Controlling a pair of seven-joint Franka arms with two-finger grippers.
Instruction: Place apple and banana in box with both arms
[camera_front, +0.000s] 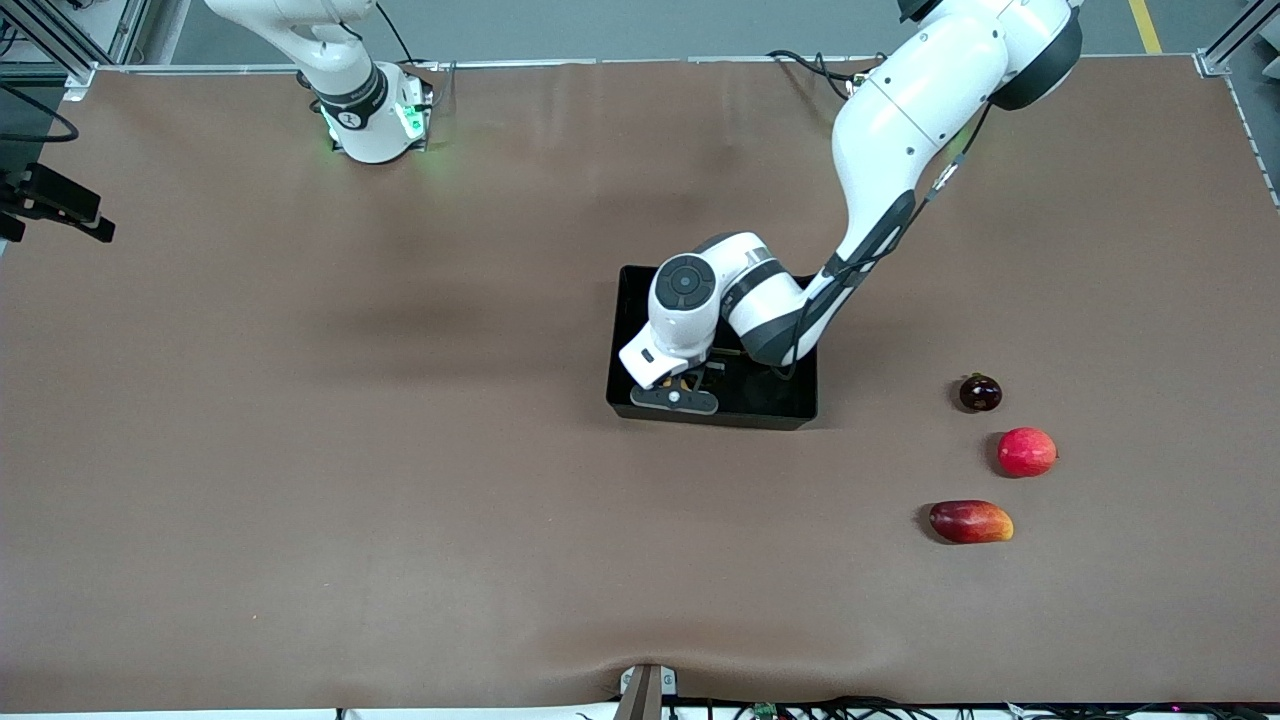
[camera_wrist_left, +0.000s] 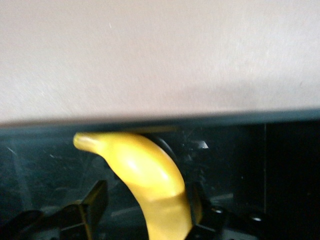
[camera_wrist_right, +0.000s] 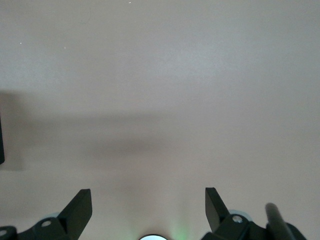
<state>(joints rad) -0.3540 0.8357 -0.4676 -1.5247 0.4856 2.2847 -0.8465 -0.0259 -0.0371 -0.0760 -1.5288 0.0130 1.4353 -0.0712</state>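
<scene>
The yellow banana (camera_wrist_left: 142, 167) lies in the black box (camera_front: 775, 405) and shows between the fingers of my left gripper (camera_wrist_left: 146, 192). That gripper is open: one finger (camera_wrist_left: 95, 200) stands clear of the banana, the other is close against it. In the front view the left gripper (camera_front: 688, 384) is down inside the box, at the edge nearest the camera, and the left arm hides most of the box's inside. The apple is hidden. My right gripper (camera_wrist_right: 148, 195) hangs open over bare brown table, holding nothing.
Three fruits lie toward the left arm's end of the table: a dark round one (camera_front: 980, 392), a pinkish-red round one (camera_front: 1027, 451) and a red-and-yellow mango (camera_front: 971, 521). The right arm's base (camera_front: 375, 120) stands at the table's edge farthest from the camera.
</scene>
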